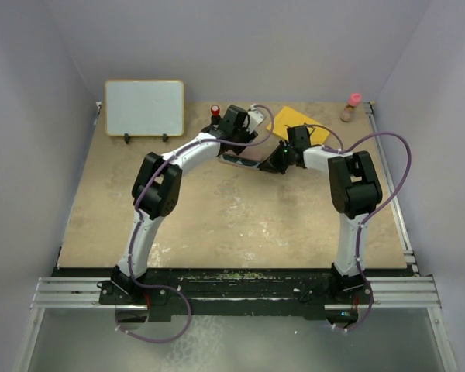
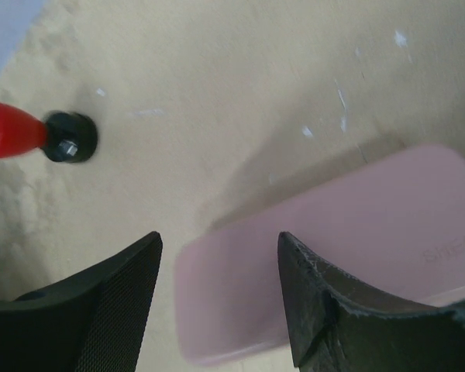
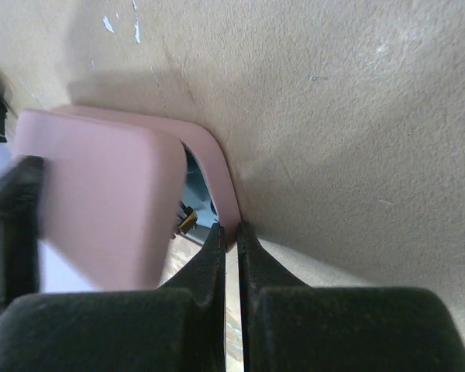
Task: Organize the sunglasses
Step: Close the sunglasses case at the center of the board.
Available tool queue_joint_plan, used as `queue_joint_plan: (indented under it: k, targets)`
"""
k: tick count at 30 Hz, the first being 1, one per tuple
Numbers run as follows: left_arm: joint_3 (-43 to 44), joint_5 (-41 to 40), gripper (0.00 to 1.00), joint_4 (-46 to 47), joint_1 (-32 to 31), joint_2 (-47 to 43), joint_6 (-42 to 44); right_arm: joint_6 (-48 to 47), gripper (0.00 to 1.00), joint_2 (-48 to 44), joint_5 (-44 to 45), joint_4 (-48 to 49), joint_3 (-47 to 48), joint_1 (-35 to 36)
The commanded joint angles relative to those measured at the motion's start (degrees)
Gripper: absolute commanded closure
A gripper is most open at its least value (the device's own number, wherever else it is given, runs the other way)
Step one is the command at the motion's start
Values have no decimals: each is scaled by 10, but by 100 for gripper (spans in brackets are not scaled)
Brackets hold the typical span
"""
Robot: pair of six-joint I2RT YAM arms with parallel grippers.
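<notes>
Sunglasses: not plainly in view; we judge them stowed in the pink glasses case [image 3: 101, 201], where a small dark-and-gold bit [image 3: 185, 220] shows through the gap.
Right gripper [image 3: 231, 236]: fingers drawn to a thin slit, tips at the corner of the case's lower half; we cannot tell whether they nip its rim.
Left gripper [image 2: 217, 252]: fingers apart, astride the lid near one end, not closed on it.
Progress: we reckon the packing is done and the closing is yet to do; the lid is lowered but stands ajar at the right gripper's end.
Case contents: light blue cloth [image 3: 203, 194] glimpsed under the lid; the rest is hidden.
Table [image 1: 217, 217]: the case lies at far centre.
Beyond: red-handled piece on a black foot [image 2: 31, 133], whiteboard [image 1: 143, 107], yellow sheet [image 1: 294, 124], pink-capped bottle [image 1: 351, 107].
</notes>
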Motion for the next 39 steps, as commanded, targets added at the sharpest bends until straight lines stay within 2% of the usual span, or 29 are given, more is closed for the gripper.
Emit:
queue_joint_plan:
  k: [1, 11, 16, 18, 24, 30, 35, 39]
  targets:
    - [-35, 29, 35, -93, -12, 13, -27, 19, 100, -1, 2, -5, -26, -2]
    - [-10, 27, 35, -107, -12, 4, -23, 4, 99, -6, -46, 26, -33, -11]
    - [32, 72, 35, -121, -13, -11, -37, -26, 78, -12, -90, 41, -35, -20]
    - [39, 109, 35, -120, -13, -19, -49, -40, 73, -9, -113, 49, -36, -24]
    - [37, 220, 35, -99, -14, -41, -90, -46, 70, -10, -182, 164, -79, -31]
    - [34, 287, 35, -94, -15, -36, -123, -63, 69, 3, -191, 169, -81, -34]
    - [38, 303, 35, -92, -19, -23, -140, -68, 69, 9, -190, 166, -85, -35]
    - [43, 251, 35, -98, -26, 2, -128, -68, 68, 9, -194, 166, -84, -35]
